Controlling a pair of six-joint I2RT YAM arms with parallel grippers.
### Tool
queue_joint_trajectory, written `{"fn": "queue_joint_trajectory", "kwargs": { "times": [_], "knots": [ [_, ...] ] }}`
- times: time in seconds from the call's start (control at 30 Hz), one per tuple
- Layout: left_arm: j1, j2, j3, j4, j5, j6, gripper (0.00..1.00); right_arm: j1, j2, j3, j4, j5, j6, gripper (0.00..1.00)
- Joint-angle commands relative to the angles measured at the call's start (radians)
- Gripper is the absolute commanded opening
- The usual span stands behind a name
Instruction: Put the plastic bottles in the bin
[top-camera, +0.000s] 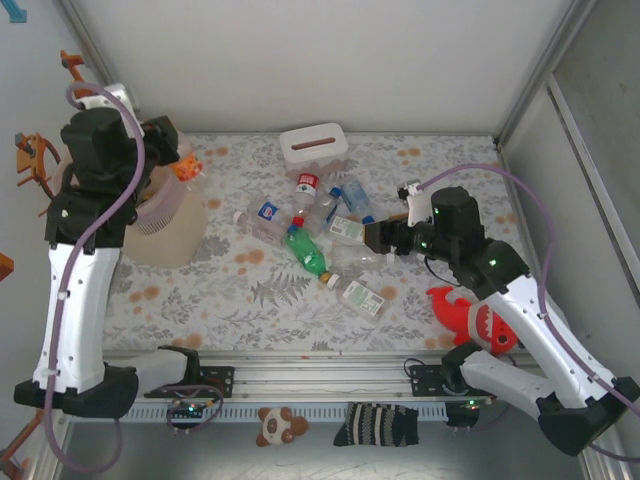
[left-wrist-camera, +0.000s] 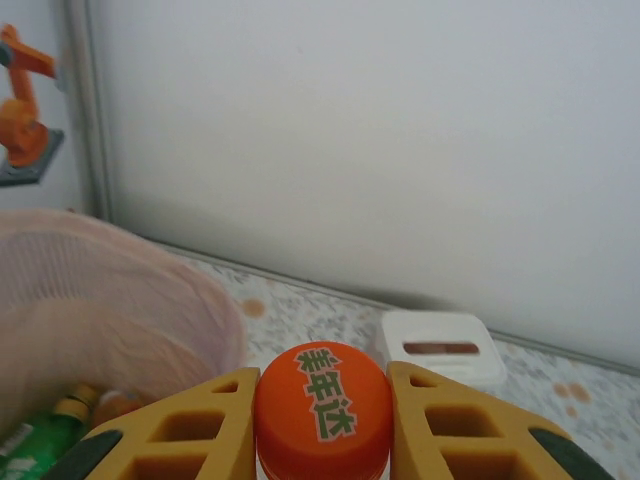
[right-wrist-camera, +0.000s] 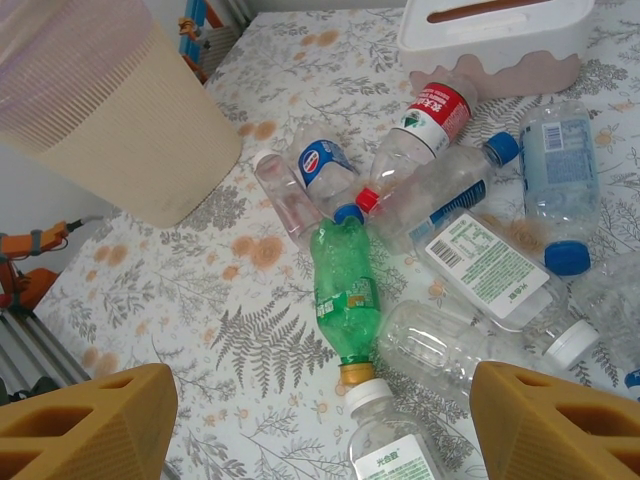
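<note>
Roughly, you are not yet halfway: the table (top-camera: 230, 300) carries most of the job. The bin (top-camera: 165, 240) stands at its far left, and the left wrist view shows at least one green bottle (left-wrist-camera: 22, 442) lying inside it. Beside the white tissue box (top-camera: 313, 143), around ten loose bottles (right-wrist-camera: 440, 215) lie in a heap at mid-table, some touching or crossing, well apart from the bin. Your right gripper (right-wrist-camera: 320, 430) hangs over the right edge of that heap with its jaws spread wide and nothing between them. Your left gripper (left-wrist-camera: 322, 425) is closed on an orange-capped bottle (left-wrist-camera: 322, 405), raised by the bin's rim. Judging from this, that bottle goes in next, then the heap.
</note>
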Motion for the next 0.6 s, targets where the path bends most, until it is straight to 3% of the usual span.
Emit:
{"fn": "queue_joint_trajectory", "kwargs": {
  "times": [0.0,0.33,0.57],
  "knots": [
    [0.1,0.046,0.067,0.01,0.031,0.03,0.1,-0.002,-0.007,0.039,0.013,-0.006,-0.011,0.76],
    [0.442,0.175,0.047,0.127,0.328,-0.228,0.08,-0.002,-0.018,0.046,-0.006,0.014,-0.018,0.76],
    [0.545,0.232,-0.134,0.257,0.446,-0.35,0.08,-0.002,-0.028,0.042,-0.012,0.027,-0.027,0.76]
  ]
}}
